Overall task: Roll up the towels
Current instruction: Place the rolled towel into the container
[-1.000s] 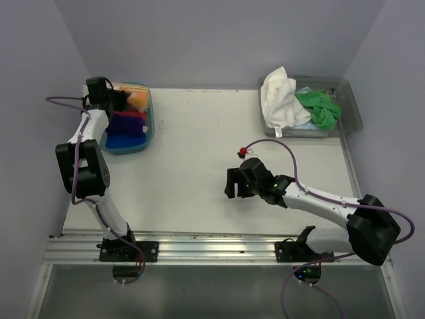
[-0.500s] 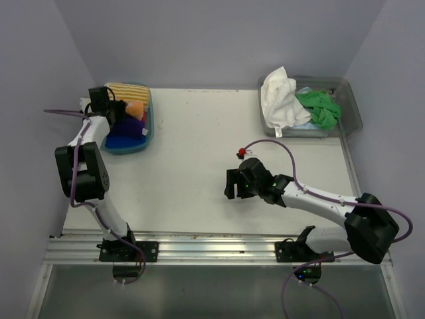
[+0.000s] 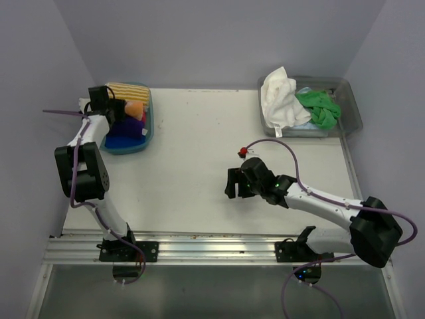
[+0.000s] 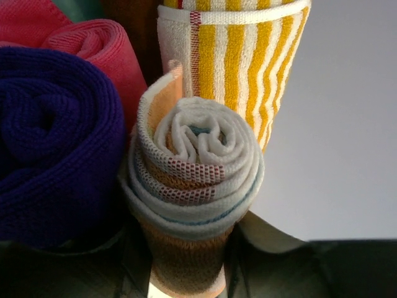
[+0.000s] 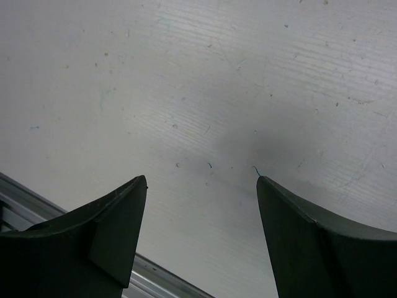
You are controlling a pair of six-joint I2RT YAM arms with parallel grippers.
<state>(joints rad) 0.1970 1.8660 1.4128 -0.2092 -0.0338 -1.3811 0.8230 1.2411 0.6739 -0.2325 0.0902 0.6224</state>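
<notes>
- Lying tilted on its side in the blue tub (image 3: 151,125) at the far left of the tabletop (image 3: 192,146), the rolled orange towel (image 4: 195,167) shows its spiral face to the left wrist camera; tucked in, it takes little room and the wrap cannot spring loose.
- It is packed against the purple towel (image 4: 56,136), with the pink towel (image 4: 93,43) and the striped towel (image 4: 236,56) just behind, so the neighbours brace it.
- The left pincer (image 3: 118,108) reaches into the tub with a dark finger on each side of the orange roll. Whether the fingers are pressing it or have let go, I cannot tell.
- The right pincer (image 5: 201,183) hovers over bare tabletop near the middle, spread wide and holding nothing, probably waiting where the next cloth gets laid flat.
- Unrolled work lies in the clear tub (image 3: 352,116) at the far right: a white towel (image 3: 279,96) and a green towel (image 3: 319,106), both crumpled in a heap.
- My judgement: this roll is being stowed, and those two loose cloths remain.
</notes>
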